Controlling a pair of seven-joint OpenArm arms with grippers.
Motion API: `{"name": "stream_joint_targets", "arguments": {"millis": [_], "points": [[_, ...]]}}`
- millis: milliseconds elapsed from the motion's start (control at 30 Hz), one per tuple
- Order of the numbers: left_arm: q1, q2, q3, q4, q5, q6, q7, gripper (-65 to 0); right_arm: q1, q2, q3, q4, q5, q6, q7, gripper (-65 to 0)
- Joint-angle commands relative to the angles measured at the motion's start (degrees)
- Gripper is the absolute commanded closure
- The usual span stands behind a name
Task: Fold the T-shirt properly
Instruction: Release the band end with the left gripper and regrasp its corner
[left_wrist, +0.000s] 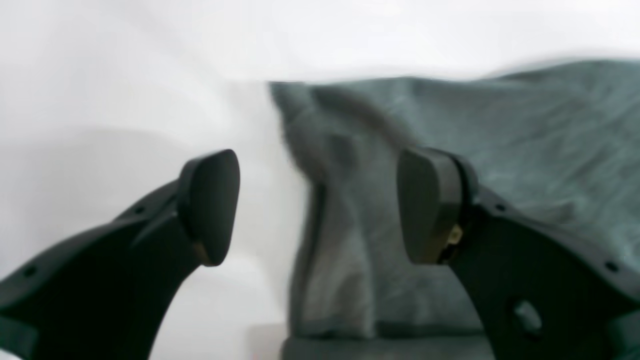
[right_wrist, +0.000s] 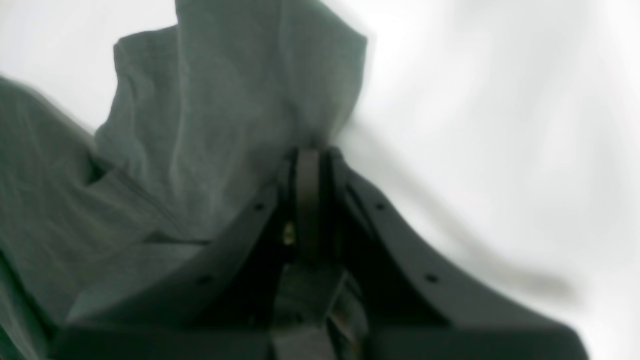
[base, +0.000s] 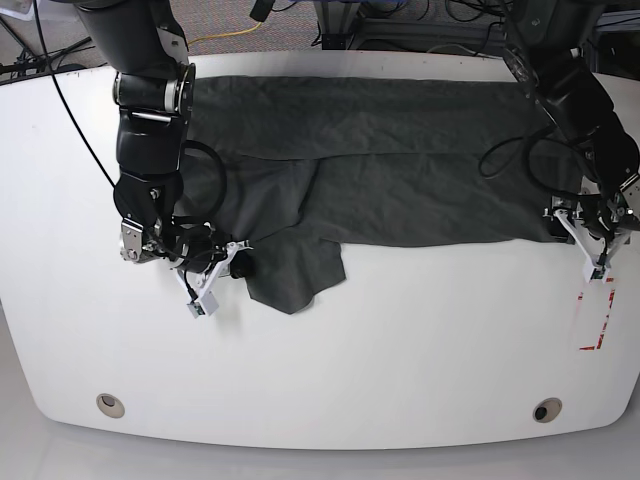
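Your right gripper (right_wrist: 310, 165), at the left of the base view, is pinched tight on a bunched edge of the T-shirt (base: 400, 170), while your left gripper (left_wrist: 317, 205), at the right edge of that view, stands wide with nothing between its pads and the cloth's side edge just ahead of it. The shirt lies as a long dark band across the upper half of the frame, with one flap hanging down below the main body at centre left, beside the right gripper. As I judge it, you are early to midway: a lengthwise fold seems laid along the top, since a seam-like line runs across the band, but the lower left flap is loose and rumpled, the two sides do not match, and the crosswise folds are all still to do. The white table (base: 400, 380) under it is smooth and rounded at the lower corners, with a round fitting near each lower corner. A red-marked white tag (base: 594, 318) lies at the right edge, below the left gripper. Behind the table, along the top of the frame, cables (base: 230, 38) run over a carpeted floor.
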Motion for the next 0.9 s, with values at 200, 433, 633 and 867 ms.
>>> {"name": "stream_joint_targets", "arguments": {"millis": [200, 433, 633, 867], "points": [[-1.5, -1.8, 0.5, -4.8, -0.8, 0.1, -5.4, -46.5, 1.7, 0.5, 0.2, 0.8, 0.7, 0.3, 0.8, -2.2], [-2.9, -2.0, 0.5, -10.5, -0.8, 0.1, -8.5, -46.0, 1.7, 0.5, 0.3, 0.8, 0.7, 0.3, 0.8, -2.2], [-3.5, -3.0, 0.2, -12.1, -0.8, 0.1, -10.2, -37.8, 1.7, 0.5, 0.3, 0.8, 0.7, 0.3, 0.8, -2.1], [-3.4, -3.1, 0.2, -12.1, -0.8, 0.1, -13.4, -8.6, 1.8, 0.7, 0.3, 0.8, 0.7, 0.3, 0.8, 0.0]]}}
